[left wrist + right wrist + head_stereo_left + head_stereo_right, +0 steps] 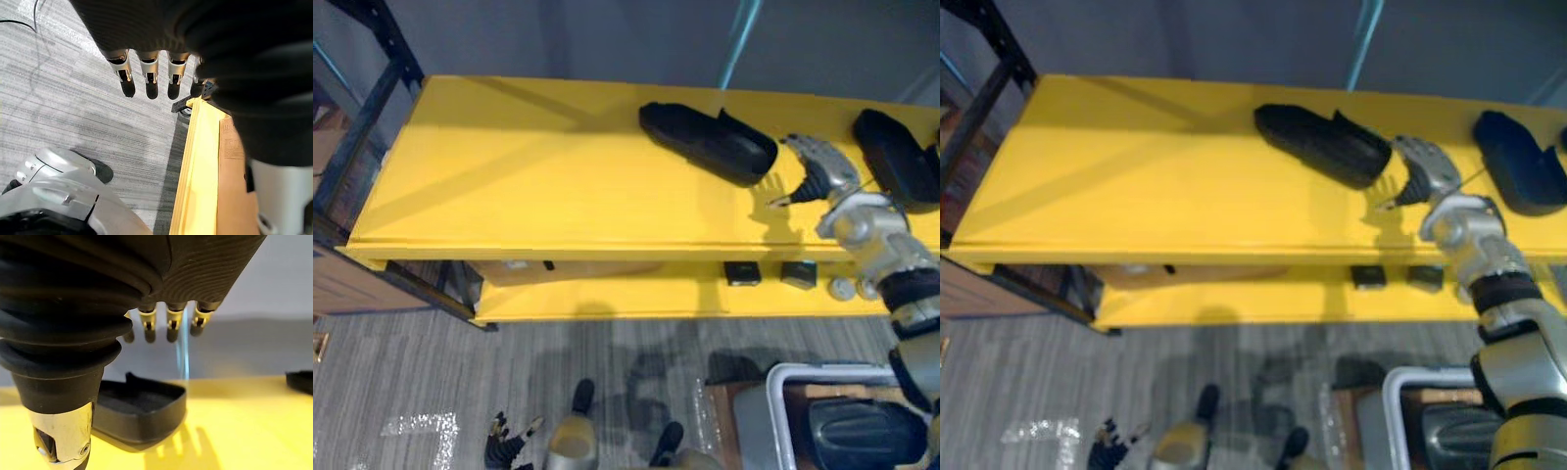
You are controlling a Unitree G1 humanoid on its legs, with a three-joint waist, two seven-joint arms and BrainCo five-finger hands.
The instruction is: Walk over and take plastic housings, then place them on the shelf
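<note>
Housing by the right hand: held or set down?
Set down. The black housing lies on the yellow shelf, hollow side up; the right hand beside it has straight fingers and grips nothing.

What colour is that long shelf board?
The shelf board is bright yellow; left eye view shows it best.

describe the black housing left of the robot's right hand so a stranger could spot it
Find the long yellow shelf top. Of the two black housings on it, this plastic housing lies nearer the middle, just left of the right hand. The other housing sits at the far right end, past the hand.
</note>
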